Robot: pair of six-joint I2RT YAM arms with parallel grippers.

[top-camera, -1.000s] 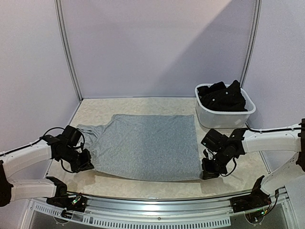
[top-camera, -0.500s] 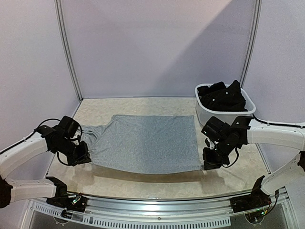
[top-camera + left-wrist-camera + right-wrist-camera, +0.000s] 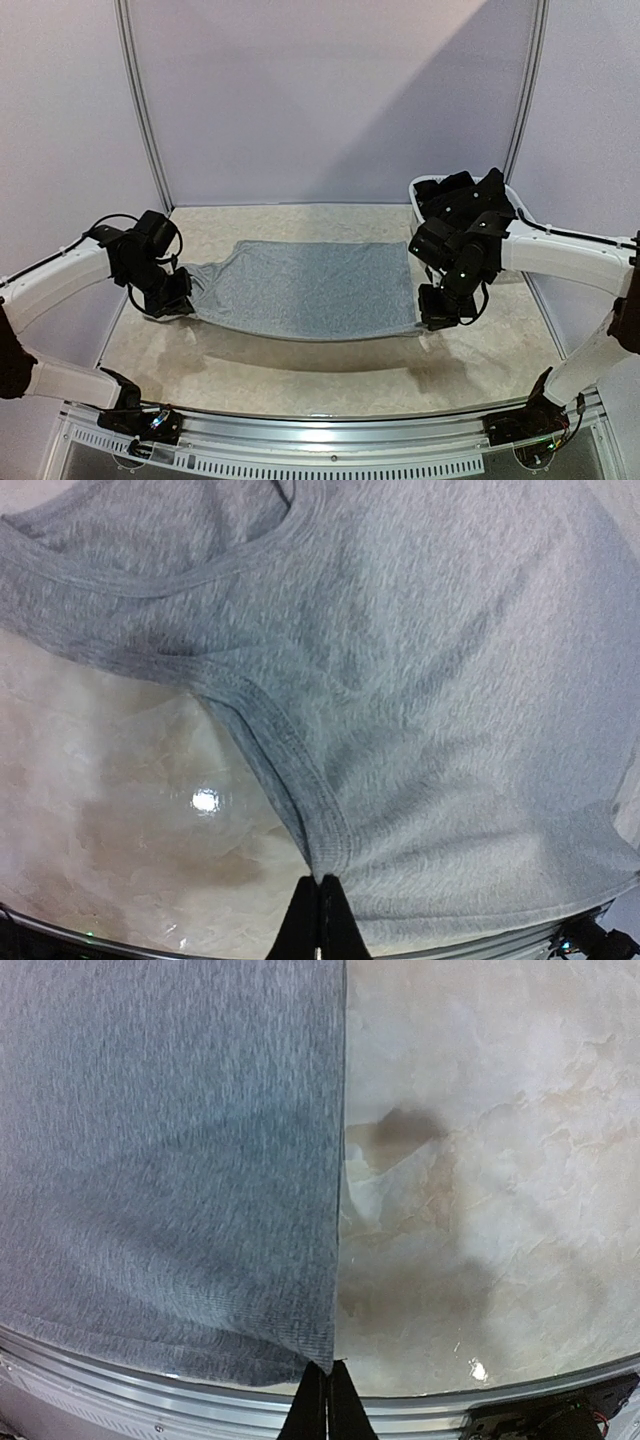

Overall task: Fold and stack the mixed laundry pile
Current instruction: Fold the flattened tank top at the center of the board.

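Note:
A light grey sleeveless top [image 3: 305,290] hangs spread between both arms, its near edge lifted off the table and its far edge resting on it. My left gripper [image 3: 172,304] is shut on the armhole hem [image 3: 325,855] at the top's near left corner. My right gripper [image 3: 436,316] is shut on the bottom hem corner [image 3: 322,1352] at the near right. Black garments [image 3: 465,205] of the laundry pile fill the white basket [image 3: 470,245] at the back right.
The beige marbled table [image 3: 300,375] shows the top's shadow under the lifted edge. Pale walls close the back and sides. A metal rail [image 3: 330,445] runs along the near edge, with both arm bases on it.
Both grippers have risen and moved toward the back, carrying the top's near edge off the table and over the rest of the garment. The visible top looks shorter front to back.

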